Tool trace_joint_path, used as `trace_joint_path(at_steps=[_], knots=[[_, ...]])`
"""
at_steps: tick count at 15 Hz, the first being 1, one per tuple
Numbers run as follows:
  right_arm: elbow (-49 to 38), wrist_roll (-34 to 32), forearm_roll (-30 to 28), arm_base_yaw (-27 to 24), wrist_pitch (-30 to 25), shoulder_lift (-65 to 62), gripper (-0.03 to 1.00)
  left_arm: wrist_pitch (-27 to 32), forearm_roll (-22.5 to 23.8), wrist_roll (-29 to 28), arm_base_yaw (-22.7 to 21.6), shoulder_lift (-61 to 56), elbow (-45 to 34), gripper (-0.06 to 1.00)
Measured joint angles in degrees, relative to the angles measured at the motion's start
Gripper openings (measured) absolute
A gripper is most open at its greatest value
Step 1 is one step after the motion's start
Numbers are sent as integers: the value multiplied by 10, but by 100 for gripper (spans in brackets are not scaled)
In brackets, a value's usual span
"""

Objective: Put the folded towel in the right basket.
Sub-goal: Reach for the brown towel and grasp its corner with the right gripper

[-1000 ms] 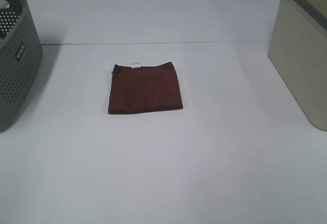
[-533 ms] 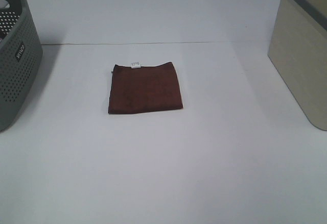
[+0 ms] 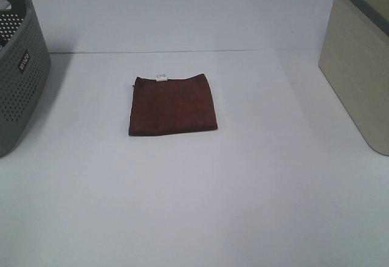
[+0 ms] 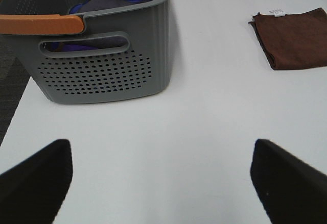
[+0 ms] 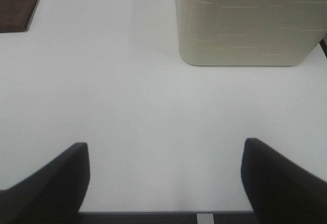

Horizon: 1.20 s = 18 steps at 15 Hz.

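The folded towel (image 3: 172, 105), dark reddish-brown with a small white tag on its far edge, lies flat on the white table near the middle. It also shows in the left wrist view (image 4: 295, 38) and partly in the right wrist view (image 5: 18, 3). The right basket (image 3: 358, 60), beige with a dark grey rim, stands at the right edge; its wall shows in the right wrist view (image 5: 245, 22). My left gripper (image 4: 161, 178) is open and empty, well short of the towel. My right gripper (image 5: 164, 180) is open and empty near the table's front edge. Neither gripper shows in the high view.
A grey perforated basket (image 3: 18, 72) with a small label stands at the left edge; in the left wrist view (image 4: 102, 55) it holds blue and grey cloth and has an orange handle. The table's front edge (image 5: 153, 213) shows below my right gripper.
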<state>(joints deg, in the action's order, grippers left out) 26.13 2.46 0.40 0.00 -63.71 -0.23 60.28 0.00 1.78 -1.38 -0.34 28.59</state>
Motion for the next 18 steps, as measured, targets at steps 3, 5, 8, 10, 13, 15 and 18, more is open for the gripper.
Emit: trace_joint_path(at_steps=[3,5,8,10,13,15,18], knots=[[0,0,0,0,0,0,79,0,0,0,0,0,0,88],[0,0,0,0,0,0,79,0,0,0,0,0,0,88],[3,0,0,0,6,6,79,0,0,0,0,0,0,88],[18,0,1,0,49,62,78,0,0,0,0,0,0,88],[78,1,28,0,91,202,78,0,0,0,0,0,0,88],[142,22,71,0,92,307,77,0,0,0,0,0,0,88],[235,99,194,0,81,461,76,0,0,0,0,0,0,88]])
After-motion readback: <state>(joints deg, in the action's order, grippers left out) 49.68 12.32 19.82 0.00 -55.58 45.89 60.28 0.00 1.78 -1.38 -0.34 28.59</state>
